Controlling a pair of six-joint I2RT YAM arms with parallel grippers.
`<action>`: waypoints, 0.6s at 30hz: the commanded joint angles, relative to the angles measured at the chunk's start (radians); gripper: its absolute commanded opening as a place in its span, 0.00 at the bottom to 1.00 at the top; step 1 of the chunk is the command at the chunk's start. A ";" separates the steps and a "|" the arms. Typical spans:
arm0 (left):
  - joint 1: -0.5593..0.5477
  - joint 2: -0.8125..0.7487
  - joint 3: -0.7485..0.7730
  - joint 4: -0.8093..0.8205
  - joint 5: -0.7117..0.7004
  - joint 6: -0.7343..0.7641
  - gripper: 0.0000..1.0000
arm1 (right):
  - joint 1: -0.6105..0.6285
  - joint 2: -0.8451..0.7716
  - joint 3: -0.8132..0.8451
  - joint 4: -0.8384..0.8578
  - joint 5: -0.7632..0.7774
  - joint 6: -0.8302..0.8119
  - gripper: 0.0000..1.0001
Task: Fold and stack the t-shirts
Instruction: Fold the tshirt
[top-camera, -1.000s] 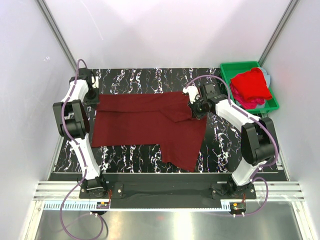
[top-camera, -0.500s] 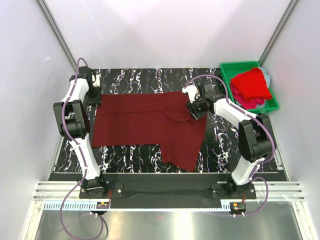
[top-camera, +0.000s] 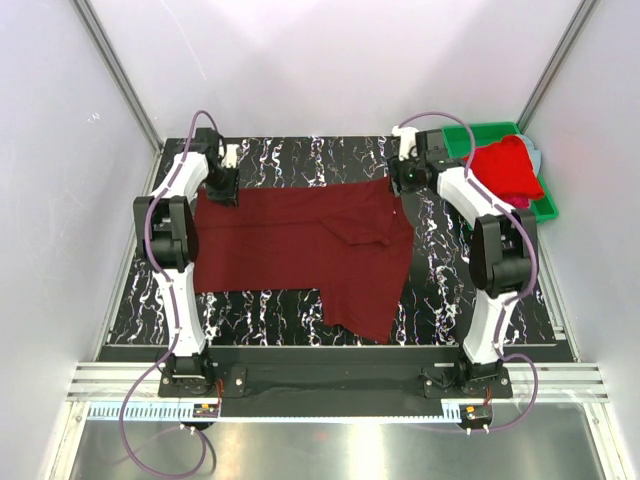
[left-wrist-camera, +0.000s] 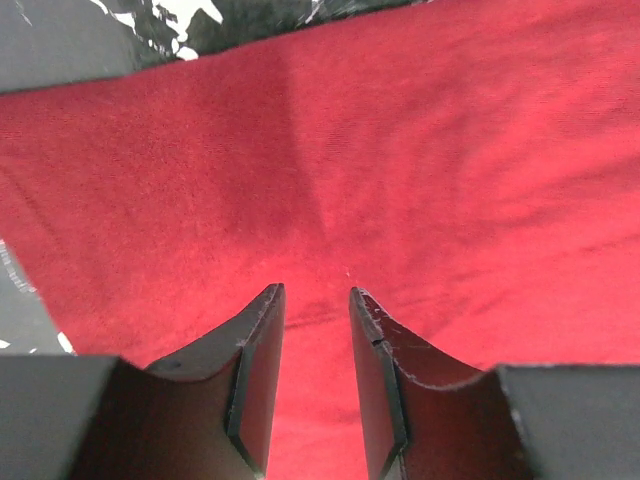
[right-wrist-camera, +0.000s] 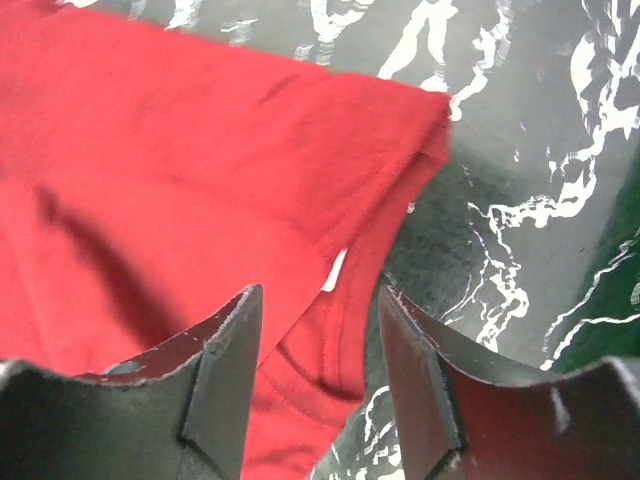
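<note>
Left gripper (left-wrist-camera: 315, 292) and right gripper (right-wrist-camera: 320, 290) are spread, empty, over far corners of the shirt (top-camera: 300, 240) — both corners are best pinched level.

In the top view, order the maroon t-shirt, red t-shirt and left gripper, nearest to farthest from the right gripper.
1. maroon t-shirt, corner just beneath the right gripper
2. red t-shirt, right, in green bin
3. left gripper, far left

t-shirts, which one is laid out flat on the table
The dark maroon t-shirt, spread open on the black marbled table. The bright red t-shirt sits bunched in the green bin.
</note>
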 joint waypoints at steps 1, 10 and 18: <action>0.017 0.010 0.023 0.005 0.029 -0.016 0.37 | -0.051 0.081 0.076 -0.012 -0.106 0.168 0.56; 0.013 0.004 -0.016 0.008 0.011 -0.001 0.37 | -0.074 0.232 0.195 -0.043 -0.249 0.271 0.51; 0.007 0.001 -0.048 0.010 0.007 0.004 0.37 | -0.091 0.276 0.208 -0.046 -0.234 0.273 0.49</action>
